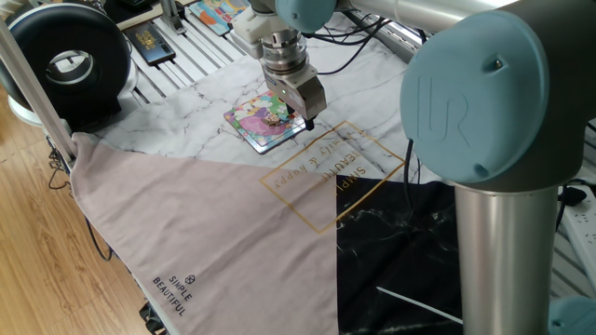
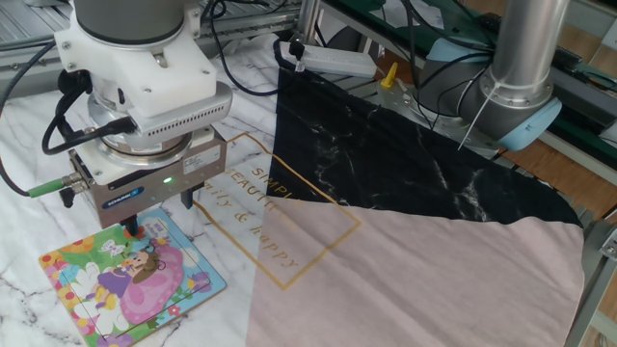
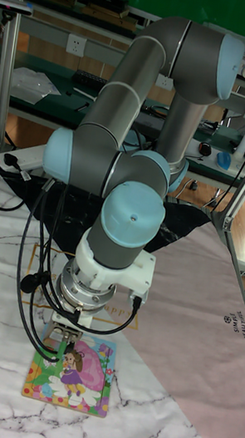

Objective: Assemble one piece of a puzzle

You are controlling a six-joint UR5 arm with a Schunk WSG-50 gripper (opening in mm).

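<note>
Puzzle (image 2: pixel 130 280) lies flat on the marble-patterned table (image 2: pixel 29 207), at the near left of the other fixed view. Gripper (image 2: pixel 154 214) stands low over its far corner, fingers set well apart; whether they hold the piece cannot be told, as the piece itself is not discernible. Judged stage: final placement, seating not confirmed; release remains.

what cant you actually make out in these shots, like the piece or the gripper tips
- The piece: not visible in any view; too small.
- Jaws open or shut: cannot tell in the tall fixed view; the wrist hides them.
- The puzzle: its far corner in one fixed view sits behind the gripper, so the slot being filled is hidden.
- Picture cards at the top edge of one fixed view: cut off.
</note>
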